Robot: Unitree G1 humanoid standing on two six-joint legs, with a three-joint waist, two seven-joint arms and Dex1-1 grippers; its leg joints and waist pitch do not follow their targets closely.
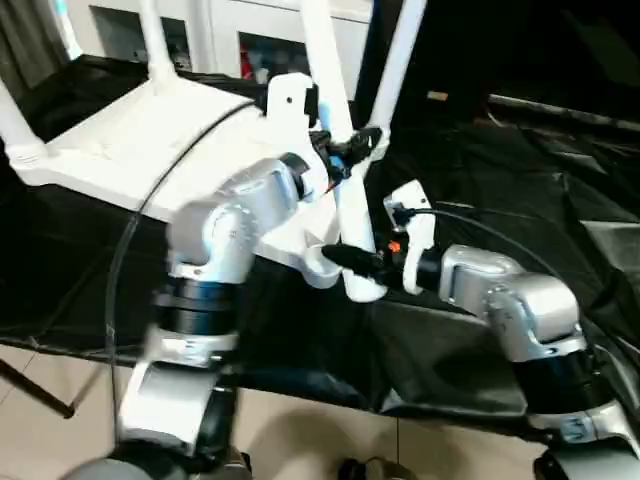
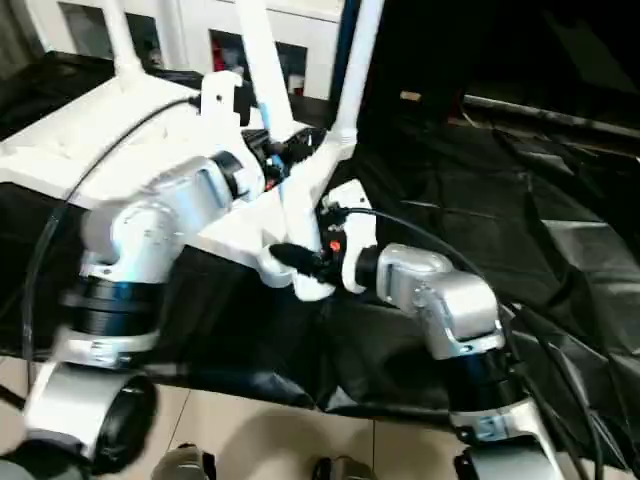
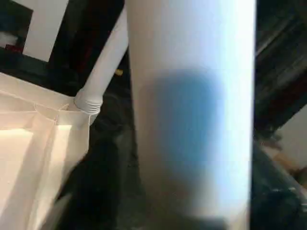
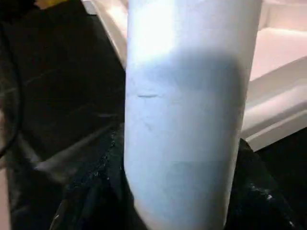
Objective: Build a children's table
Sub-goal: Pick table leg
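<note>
Bright indoor light, head views motion-blurred, near tube leg [image 3: 192, 110] unfocused, shadowed mid-length

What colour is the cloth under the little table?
Black. The cloth under the tabletop shows best in the left eye view.

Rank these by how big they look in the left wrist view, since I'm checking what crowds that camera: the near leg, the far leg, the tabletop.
1. Near leg, largest, but it sits right against the camera, so nearness inflates it.
2. Tabletop, partly cut off at the edge.
3. Far leg, smallest, standing in its corner socket.
</note>
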